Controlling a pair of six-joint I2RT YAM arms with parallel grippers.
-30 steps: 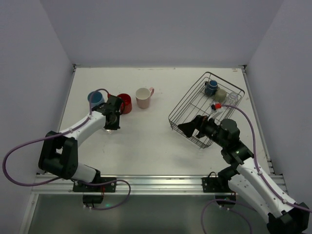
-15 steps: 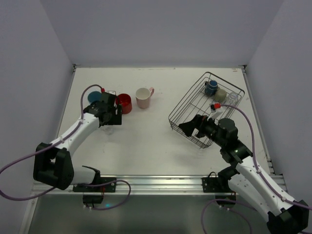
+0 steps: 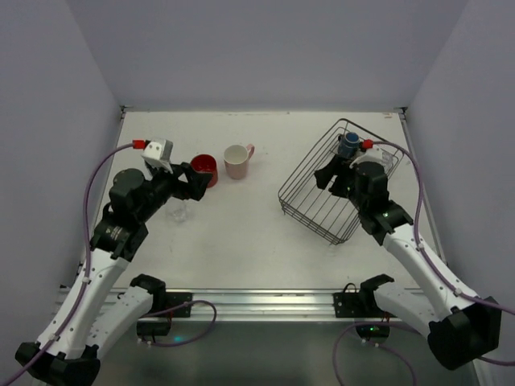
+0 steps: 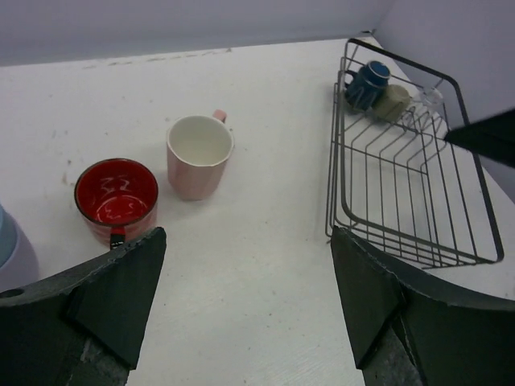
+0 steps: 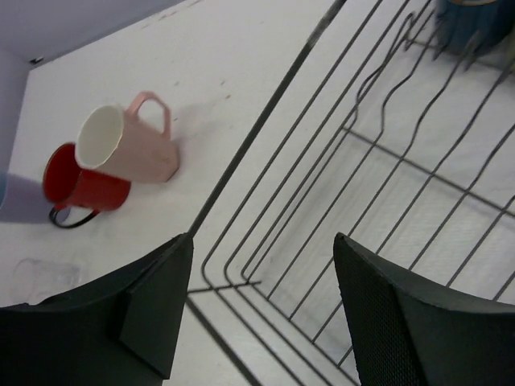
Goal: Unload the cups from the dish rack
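Dish rack [image 3: 314, 205] of thin black wire sits on the right of the white table [image 3: 241, 249], w/ a dark blue cup [image 3: 348, 145] in its far corner and an olive-grey cup [image 4: 394, 101] touching it on the right. Three cups and a clear one are out on the table, far left: pale pink mug [image 3: 236, 161], handle pointing far-right; red cup [image 3: 204, 168] just beside it on the left; light blue cup [image 4: 6, 245] further left, only its edge showing in the left wrist view. Red cup has white squiggles inside: marks, not letters I can read. Left gripper [image 4: 247, 265] hangs above the table near the red cup, jaws spread wide, nothing btwn them. Right gripper [image 5: 264, 265] is over the rack's left side, also spread apart & empty, its fingers well apart from both cups in there.
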